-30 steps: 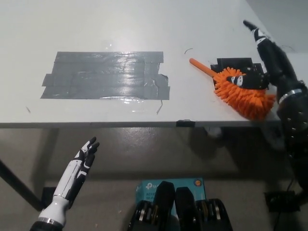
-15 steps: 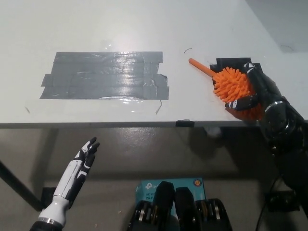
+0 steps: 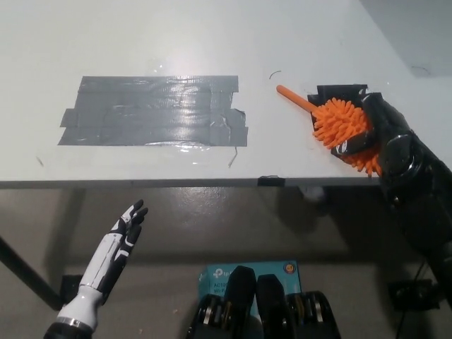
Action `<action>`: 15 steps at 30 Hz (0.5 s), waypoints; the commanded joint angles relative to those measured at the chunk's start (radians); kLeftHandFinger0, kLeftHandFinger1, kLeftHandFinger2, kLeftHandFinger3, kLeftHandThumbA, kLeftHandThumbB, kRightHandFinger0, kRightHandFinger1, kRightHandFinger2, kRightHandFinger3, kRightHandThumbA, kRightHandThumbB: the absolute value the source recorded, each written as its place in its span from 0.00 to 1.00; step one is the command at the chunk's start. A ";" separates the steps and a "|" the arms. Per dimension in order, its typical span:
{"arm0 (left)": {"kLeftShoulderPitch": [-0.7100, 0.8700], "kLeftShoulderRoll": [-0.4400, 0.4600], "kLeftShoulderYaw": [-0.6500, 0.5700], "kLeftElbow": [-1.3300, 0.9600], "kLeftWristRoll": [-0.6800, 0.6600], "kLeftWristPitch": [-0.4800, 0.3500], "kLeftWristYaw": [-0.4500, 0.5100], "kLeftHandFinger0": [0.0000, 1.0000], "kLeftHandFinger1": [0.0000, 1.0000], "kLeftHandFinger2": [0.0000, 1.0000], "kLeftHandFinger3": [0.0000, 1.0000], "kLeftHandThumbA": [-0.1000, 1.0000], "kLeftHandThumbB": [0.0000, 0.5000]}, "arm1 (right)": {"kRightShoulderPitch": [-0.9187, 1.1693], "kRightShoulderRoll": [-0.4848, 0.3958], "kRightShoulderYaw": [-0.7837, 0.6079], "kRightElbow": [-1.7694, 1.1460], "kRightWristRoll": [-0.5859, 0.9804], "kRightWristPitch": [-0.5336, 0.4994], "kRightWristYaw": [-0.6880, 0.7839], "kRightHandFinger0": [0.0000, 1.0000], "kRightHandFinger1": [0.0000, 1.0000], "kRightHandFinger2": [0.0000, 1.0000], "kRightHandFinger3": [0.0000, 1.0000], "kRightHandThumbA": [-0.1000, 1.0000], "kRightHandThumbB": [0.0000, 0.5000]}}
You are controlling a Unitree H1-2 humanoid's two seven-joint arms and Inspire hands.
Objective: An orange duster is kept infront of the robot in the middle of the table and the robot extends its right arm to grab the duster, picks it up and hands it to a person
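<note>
The orange duster [image 3: 339, 121] lies on the white table [image 3: 212, 42] at the right, its thin handle pointing up-left and its fluffy head toward the front edge. My black right hand [image 3: 371, 131] is wrapped over the right side of the fluffy head, fingers curled around it, covering part of it. The duster still rests on the tabletop over a black tape patch [image 3: 344, 91]. My white left hand [image 3: 123, 229] hangs below the table's front edge at the lower left, fingers straight and apart, holding nothing.
A large patch of grey tape [image 3: 155, 111] covers the table's left middle. The table's front edge runs across the picture at mid height. A teal box [image 3: 219, 277] sits on the floor below. A shadow's edge slants across the table behind my right arm.
My right hand dropped from a raised, outstretched pose onto the duster head and curled its fingers around it. The duster has barely shifted. The left hand has stayed put.
</note>
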 commanded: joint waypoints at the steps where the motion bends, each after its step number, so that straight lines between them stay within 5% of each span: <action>1: -0.022 0.009 0.006 -0.022 -0.007 -0.043 -0.010 1.00 1.00 1.00 1.00 1.00 0.33 | -0.062 0.005 0.000 0.014 0.011 -0.050 -0.036 1.00 1.00 1.00 1.00 0.98 0.91; 14: -0.027 0.011 0.007 -0.031 0.000 -0.034 -0.010 1.00 1.00 1.00 1.00 1.00 0.32 | -0.075 0.010 0.067 0.104 0.000 -0.021 0.048 1.00 1.00 1.00 1.00 0.98 0.83; 15: -0.027 0.011 0.007 -0.031 -0.004 -0.034 -0.013 1.00 1.00 1.00 1.00 1.00 0.32 | -0.082 0.012 0.075 0.129 0.003 -0.016 0.067 1.00 1.00 1.00 1.00 0.90 0.74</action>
